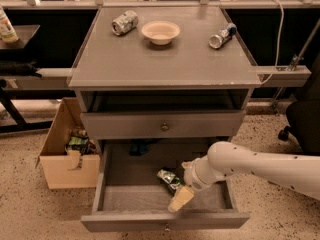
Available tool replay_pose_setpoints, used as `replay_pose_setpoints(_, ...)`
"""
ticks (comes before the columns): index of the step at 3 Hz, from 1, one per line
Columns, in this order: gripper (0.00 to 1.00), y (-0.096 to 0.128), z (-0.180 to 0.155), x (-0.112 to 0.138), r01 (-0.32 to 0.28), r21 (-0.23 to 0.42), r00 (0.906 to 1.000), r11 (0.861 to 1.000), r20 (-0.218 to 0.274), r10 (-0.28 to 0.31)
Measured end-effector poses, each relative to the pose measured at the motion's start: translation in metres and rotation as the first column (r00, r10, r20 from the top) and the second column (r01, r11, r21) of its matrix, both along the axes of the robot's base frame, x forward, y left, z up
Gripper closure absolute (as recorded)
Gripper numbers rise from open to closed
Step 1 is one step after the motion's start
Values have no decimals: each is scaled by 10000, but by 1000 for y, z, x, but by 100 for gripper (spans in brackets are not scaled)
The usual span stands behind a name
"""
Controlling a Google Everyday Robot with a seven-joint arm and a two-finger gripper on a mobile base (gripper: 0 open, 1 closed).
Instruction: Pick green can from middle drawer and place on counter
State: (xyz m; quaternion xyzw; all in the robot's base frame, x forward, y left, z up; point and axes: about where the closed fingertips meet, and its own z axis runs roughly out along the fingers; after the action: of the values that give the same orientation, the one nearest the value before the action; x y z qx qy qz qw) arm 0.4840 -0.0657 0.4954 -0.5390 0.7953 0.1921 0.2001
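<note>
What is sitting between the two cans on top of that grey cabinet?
A pale bowl, as the camera view shows. The gripper is in the middle drawer, beside the green can.

Low in the frame, the gripper (181, 199), matt cream plastic, hangs inside the matt grey middle drawer (125, 184) beside the shiny metal green can (169, 178). The counter (165, 59) looks smooth, faintly sheeny; the box (65, 166) at left is plain cardboard.
</note>
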Motion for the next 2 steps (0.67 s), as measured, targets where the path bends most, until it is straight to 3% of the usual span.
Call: replay_pose_setpoints(2, 0, -11, -70, 37, 1346, 109, 9904, 9908, -328, -1342)
